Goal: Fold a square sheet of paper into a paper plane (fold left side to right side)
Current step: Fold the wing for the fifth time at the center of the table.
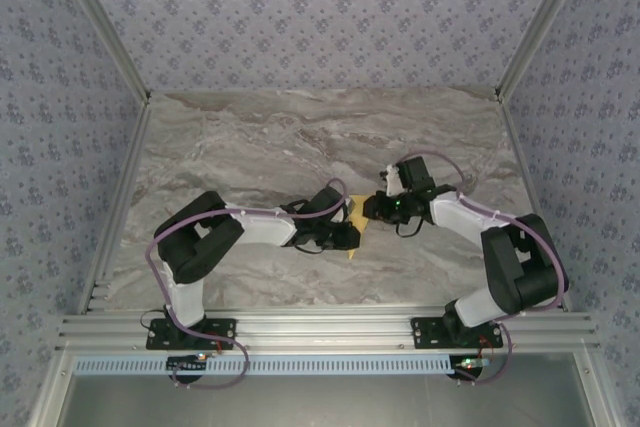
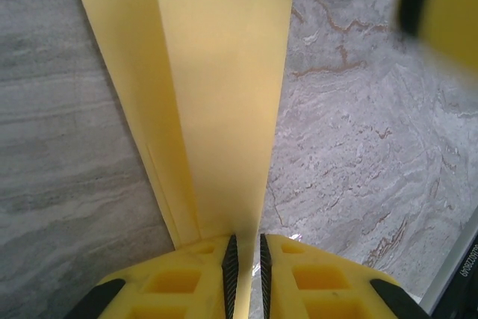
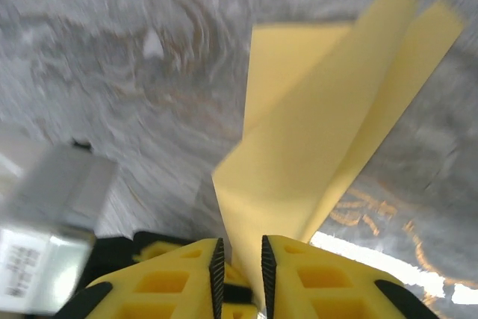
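The square sheet of paper [image 1: 355, 225], mustard yellow and folded into layered flaps, lies on the marble table between my two grippers. My left gripper [image 1: 347, 235] comes in from the left. In the left wrist view its gripper [image 2: 246, 263] is closing on the sheet's near end, and the folded paper [image 2: 224, 95] stretches away as a long strip. My right gripper [image 1: 373, 209] meets the sheet from the right. In the right wrist view that gripper [image 3: 239, 263] has the paper [image 3: 321, 132] running down between its pads, with the flaps fanning up and to the right.
The grey marble table [image 1: 300, 137] spreads out behind and beside the grippers. Patterned walls and metal rails [image 1: 320, 327] frame it. A blurred yellow finger of the right gripper [image 2: 441, 5] shows at the top right of the left wrist view.
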Robot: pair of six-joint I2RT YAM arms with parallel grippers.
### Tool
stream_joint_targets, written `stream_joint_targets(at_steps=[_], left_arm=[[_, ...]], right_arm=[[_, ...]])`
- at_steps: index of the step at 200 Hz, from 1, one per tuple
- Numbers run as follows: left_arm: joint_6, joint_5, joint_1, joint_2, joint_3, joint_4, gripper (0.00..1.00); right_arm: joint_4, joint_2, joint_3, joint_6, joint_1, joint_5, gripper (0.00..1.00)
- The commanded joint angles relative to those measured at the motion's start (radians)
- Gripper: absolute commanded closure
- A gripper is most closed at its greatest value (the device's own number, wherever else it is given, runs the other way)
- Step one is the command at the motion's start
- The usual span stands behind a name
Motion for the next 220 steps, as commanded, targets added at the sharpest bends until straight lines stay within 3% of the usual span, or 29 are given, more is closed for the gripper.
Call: stream_joint_targets(at_steps=[1, 107, 220], left_arm=[[-0.003, -0.033, -0.018, 0.036, -0.015, -0.108, 0.82], [-0.003, -0.036, -0.018, 0.037, -0.012, -0.117, 0.83], [-0.001, -0.034, -0.019, 0.046, -0.014, -0.12, 0.84]], right_arm=[[0.056, 0.023, -0.016, 0.015, 0.024, -0.027, 0.77], [0.084, 0.182, 0.034, -0.043, 0.033, 0.001, 0.8], [0.022, 0.272, 0.139, -0.125, -0.024, 0.032, 0.81]])
